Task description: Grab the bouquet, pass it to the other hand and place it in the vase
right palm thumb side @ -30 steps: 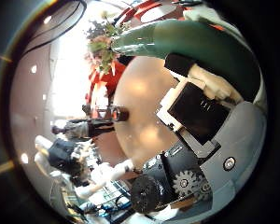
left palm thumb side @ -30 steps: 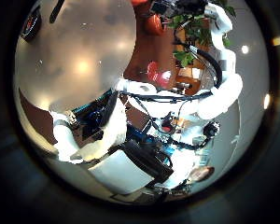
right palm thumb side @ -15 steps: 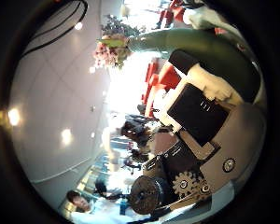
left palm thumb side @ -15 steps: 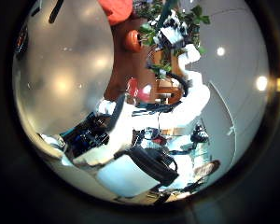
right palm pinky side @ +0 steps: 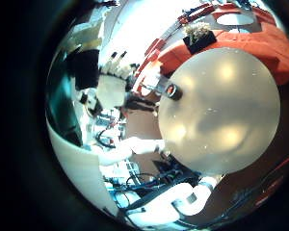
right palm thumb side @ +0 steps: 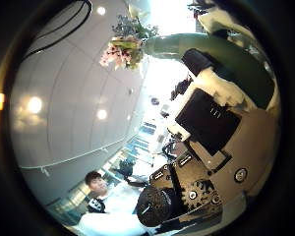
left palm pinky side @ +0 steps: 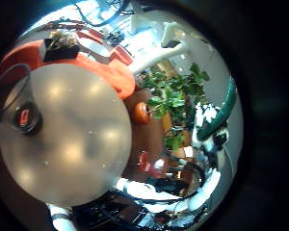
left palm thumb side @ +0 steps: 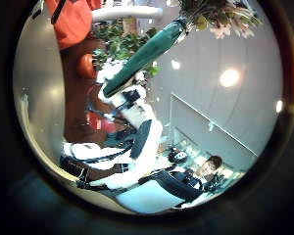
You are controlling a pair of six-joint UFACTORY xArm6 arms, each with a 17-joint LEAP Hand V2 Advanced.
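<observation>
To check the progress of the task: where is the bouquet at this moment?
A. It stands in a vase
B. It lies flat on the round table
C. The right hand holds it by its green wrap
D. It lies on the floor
C: in the right thumb side palm view the right hand has its fingers against the green wrap of the bouquet, and the flowers point away from the palm.

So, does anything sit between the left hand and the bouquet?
No, bare air: the left thumb side palm view shows the bouquet unobstructed, held by the right hand.

Bouquet blooms cut off.
</observation>
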